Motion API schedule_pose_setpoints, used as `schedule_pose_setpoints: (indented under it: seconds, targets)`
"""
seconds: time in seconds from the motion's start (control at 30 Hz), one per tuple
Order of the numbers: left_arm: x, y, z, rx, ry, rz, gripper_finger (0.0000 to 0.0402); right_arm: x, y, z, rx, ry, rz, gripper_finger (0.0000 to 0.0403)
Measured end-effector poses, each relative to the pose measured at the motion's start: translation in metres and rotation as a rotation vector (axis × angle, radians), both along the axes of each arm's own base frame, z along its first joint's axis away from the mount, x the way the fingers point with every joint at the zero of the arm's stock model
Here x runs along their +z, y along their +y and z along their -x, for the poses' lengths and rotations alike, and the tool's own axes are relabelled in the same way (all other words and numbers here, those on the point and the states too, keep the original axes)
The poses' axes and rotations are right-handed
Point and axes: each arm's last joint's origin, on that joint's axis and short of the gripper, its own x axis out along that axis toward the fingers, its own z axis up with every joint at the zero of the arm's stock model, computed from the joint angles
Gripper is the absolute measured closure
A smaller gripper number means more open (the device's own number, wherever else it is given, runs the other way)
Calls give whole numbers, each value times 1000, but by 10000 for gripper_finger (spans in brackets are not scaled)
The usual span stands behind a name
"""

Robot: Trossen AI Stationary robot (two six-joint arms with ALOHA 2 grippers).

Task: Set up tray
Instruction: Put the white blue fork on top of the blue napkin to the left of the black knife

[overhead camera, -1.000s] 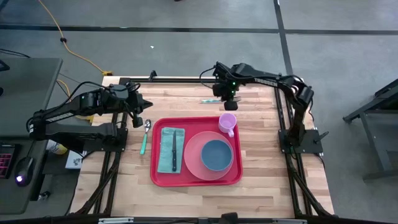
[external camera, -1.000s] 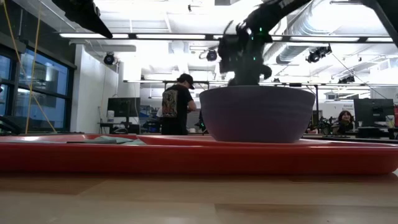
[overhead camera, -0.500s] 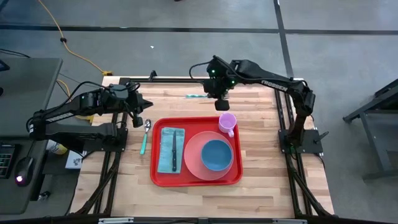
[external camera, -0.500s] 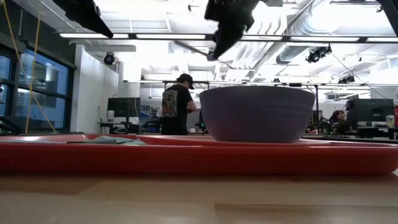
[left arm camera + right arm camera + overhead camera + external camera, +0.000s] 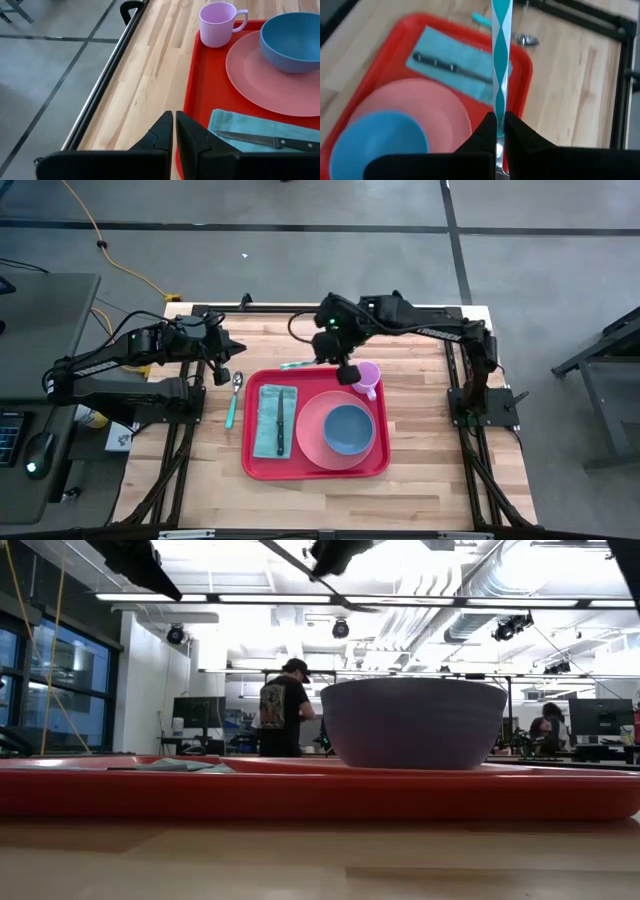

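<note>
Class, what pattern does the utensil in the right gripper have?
Teal and white diamonds on the utensil's handle, clearest in the right wrist view.

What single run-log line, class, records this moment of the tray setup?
right gripper: shut on patterned utensil, above tray | left gripper: slightly open, idle beside tray | on tray: napkin, knife, plate, bowl, cup

- Utensil (image 5: 500, 60): its metal part shows below the right gripper's (image 5: 498, 131) fingertips.
- Knife (image 5: 260, 140): handle cut off at the picture's edge.
- Tray (image 5: 300, 790): both ends cut off in the low view.
</note>
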Motion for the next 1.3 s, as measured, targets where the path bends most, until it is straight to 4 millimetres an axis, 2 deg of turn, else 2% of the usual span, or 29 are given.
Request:
schedule_pose_setpoints:
  seconds: [0.13,0.23,0.4,0.77,1.03,1.13,1.3]
  targets:
    - [0,0,0,-12,-3,9,348,14,0,-15,2,-59,-46,402]
    - [0,-1,0,-18,-6,15,348,17,-4,-30,15,-92,-90,402]
    - [0,-1,0,-34,-10,29,348,-12,-6,-49,71,-56,-176,402]
    - [0,-2,-1,-35,-18,52,348,-94,26,-89,297,120,-118,403]
    - [0,-2,-1,-50,-24,71,348,-151,31,-108,304,239,-80,403]
    - [0,-3,-1,-68,-29,87,348,-156,30,-110,273,256,-85,403]
    - [0,-3,-1,-58,-44,125,348,-154,27,-110,182,274,-103,403]
